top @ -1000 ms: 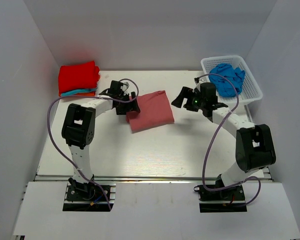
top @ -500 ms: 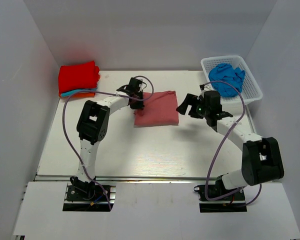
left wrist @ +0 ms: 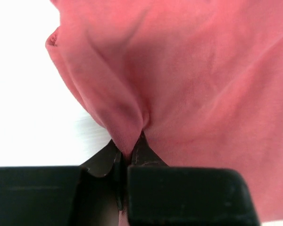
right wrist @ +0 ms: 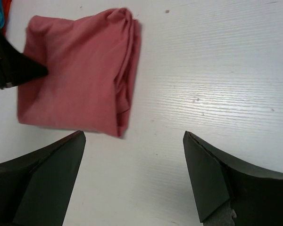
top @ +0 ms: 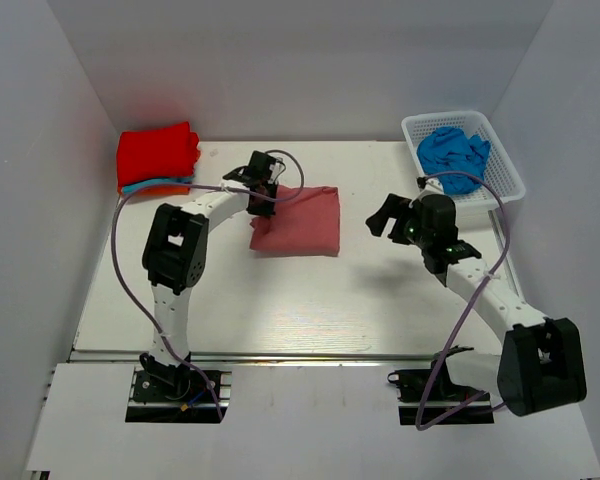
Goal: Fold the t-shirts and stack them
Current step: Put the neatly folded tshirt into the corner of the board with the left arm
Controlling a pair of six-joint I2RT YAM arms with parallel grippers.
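Note:
A folded dusty rose-red t-shirt [top: 302,222] lies flat on the table's middle back. My left gripper [top: 264,190] is shut on its left edge. The left wrist view shows a fold of the rose cloth [left wrist: 179,75] pinched between the closed black jaws of that gripper [left wrist: 127,151]. My right gripper [top: 392,215] stands open to the shirt's right and apart from it. In its own view the right gripper [right wrist: 134,136] holds nothing, and the shirt [right wrist: 75,80] lies ahead at upper left. A stack of folded t-shirts sits at the back left: bright red [top: 158,152] over turquoise [top: 143,185] and orange [top: 175,188].
A white lattice basket [top: 511,176] at the back right holds a crumpled bright blue t-shirt [top: 455,155]. White walls close in the table on the left, back and right. Purple cables loop from both arms over the table.
My left gripper closed on the rose shirt's left edge and pulled it straight, a little to the left. The right arm drew back to the right and nearer, still open.

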